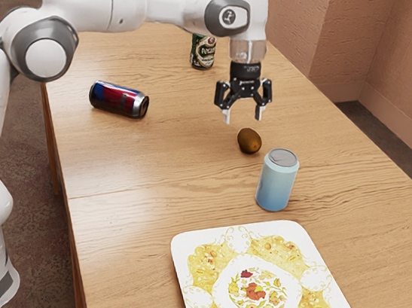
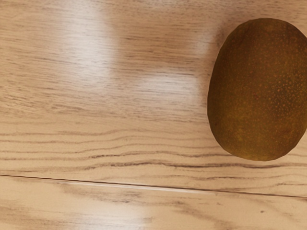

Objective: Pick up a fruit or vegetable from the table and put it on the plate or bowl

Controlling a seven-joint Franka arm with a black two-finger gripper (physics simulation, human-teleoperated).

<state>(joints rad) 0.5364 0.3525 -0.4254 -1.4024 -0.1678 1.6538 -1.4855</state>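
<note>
A brown kiwi (image 1: 249, 140) lies on the wooden table (image 1: 118, 181), just beyond a light blue can. My black gripper (image 1: 242, 114) hangs open a little above the kiwi and slightly behind it, with nothing between its fingers. In the wrist view the kiwi (image 2: 258, 89) appears large and speckled on the wood grain, off to one side of the hand. A rectangular plate (image 1: 257, 280) with a yellow floral pattern and a white border sits at the table's near edge.
A light blue can (image 1: 276, 180) stands upright between the kiwi and the plate. A dark blue and red can (image 1: 118, 99) lies on its side toward the exterior view's left. A green can (image 1: 203, 51) stands at the back, behind my arm.
</note>
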